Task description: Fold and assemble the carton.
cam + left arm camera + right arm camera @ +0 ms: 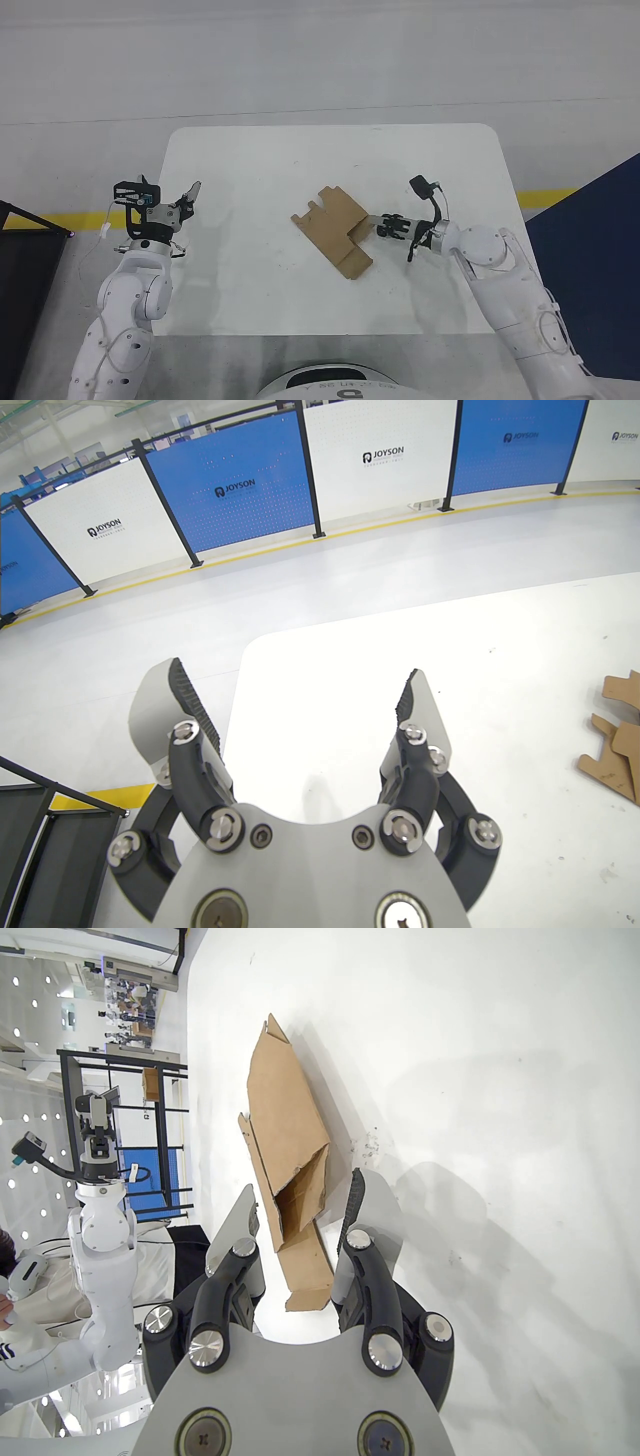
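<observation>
The carton (335, 232) is a flat brown cardboard blank, partly folded, lying near the middle of the white table (270, 160). My right gripper (386, 227) is at its right edge, low over the table. In the right wrist view that gripper (302, 1208) is open, and its fingers straddle a narrow end of the carton (287, 1128) without pressing on it. My left gripper (187, 197) hangs open and holds nothing over the table's left edge, well clear of the carton. In the left wrist view the left gripper (295, 695) is over the table corner, with the carton (612, 750) far off to the side.
A black rack (20, 235) stands just off the table's left side, also the black rack (45, 835) under the left wrist. A dark blue panel (600, 215) stands off the right side. The table's far strip (330, 155) is bare white surface.
</observation>
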